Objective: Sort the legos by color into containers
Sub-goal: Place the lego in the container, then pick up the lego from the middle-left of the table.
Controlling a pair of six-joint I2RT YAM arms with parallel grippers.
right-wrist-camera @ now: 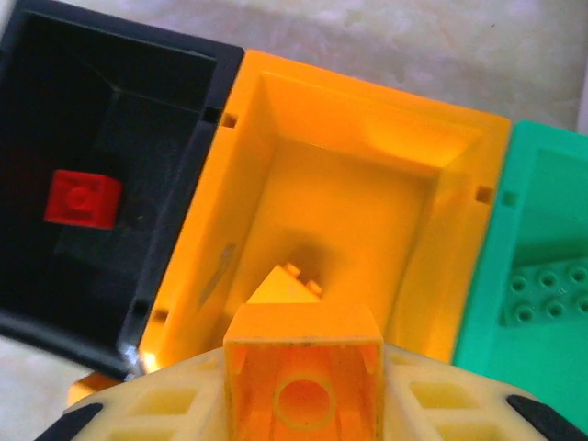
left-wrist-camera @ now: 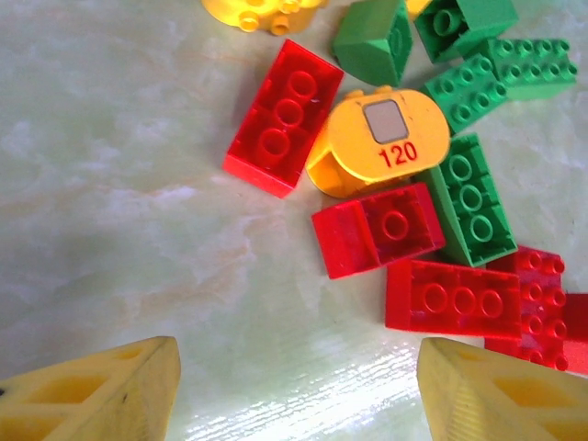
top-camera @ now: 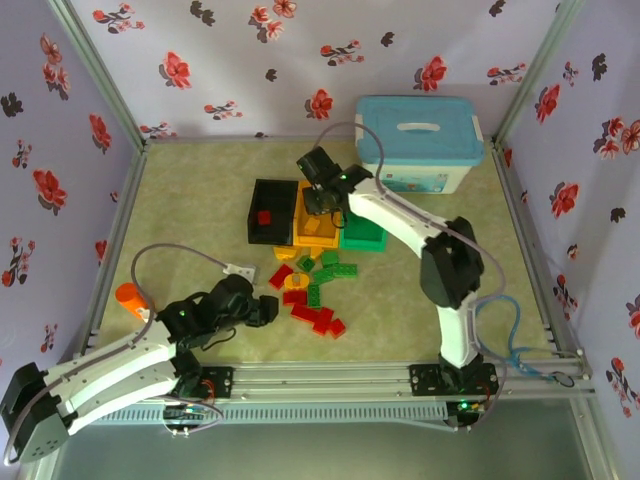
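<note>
A pile of red, green and yellow-orange legos (top-camera: 312, 292) lies mid-table. In the left wrist view I see red bricks (left-wrist-camera: 283, 117), green bricks (left-wrist-camera: 472, 197) and a rounded orange piece marked 120 (left-wrist-camera: 390, 138). My left gripper (left-wrist-camera: 299, 390) is open just short of the pile, nothing between its fingers. My right gripper (right-wrist-camera: 305, 390) hovers over the orange-yellow bin (right-wrist-camera: 340, 156), shut on an orange lego (right-wrist-camera: 305, 372). Another orange brick (right-wrist-camera: 283, 287) lies inside that bin. The black bin (right-wrist-camera: 175, 239) holds a red brick (right-wrist-camera: 83, 198). The green bin (right-wrist-camera: 496, 266) holds a green brick (right-wrist-camera: 542, 294).
A large white tub with a light-blue lid (top-camera: 418, 143) stands at the back right behind the bins. An orange object (top-camera: 130, 299) lies at the left near my left arm. A small white piece (top-camera: 240, 269) left of the pile is part of my left arm.
</note>
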